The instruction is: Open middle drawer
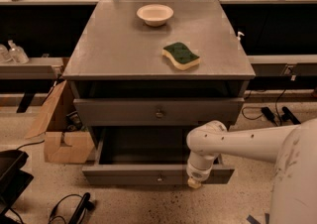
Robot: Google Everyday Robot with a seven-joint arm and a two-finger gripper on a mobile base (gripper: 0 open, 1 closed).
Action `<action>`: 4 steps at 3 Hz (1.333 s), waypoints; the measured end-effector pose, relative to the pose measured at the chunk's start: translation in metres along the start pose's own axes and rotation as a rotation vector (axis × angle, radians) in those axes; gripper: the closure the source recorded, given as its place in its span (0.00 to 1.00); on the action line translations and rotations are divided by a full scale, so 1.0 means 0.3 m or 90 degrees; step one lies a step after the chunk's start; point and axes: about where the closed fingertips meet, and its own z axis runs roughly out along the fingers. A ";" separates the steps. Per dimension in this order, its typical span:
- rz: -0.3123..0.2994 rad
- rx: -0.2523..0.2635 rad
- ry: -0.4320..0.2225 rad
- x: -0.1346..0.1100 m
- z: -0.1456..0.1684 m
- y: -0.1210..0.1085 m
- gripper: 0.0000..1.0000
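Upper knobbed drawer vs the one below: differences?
Upper drawer is pushed in; middle drawer is pulled out, box exposed. Upper drawer's front is taller and wider than middle drawer's. Both grey, single-knobbed. Gripper sits at middle drawer's front, right of its knob.
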 end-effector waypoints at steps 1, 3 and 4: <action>0.000 0.000 0.000 0.000 0.000 0.000 0.62; 0.000 0.000 0.000 0.000 0.000 0.000 0.14; 0.000 0.000 0.000 0.000 0.000 0.000 0.13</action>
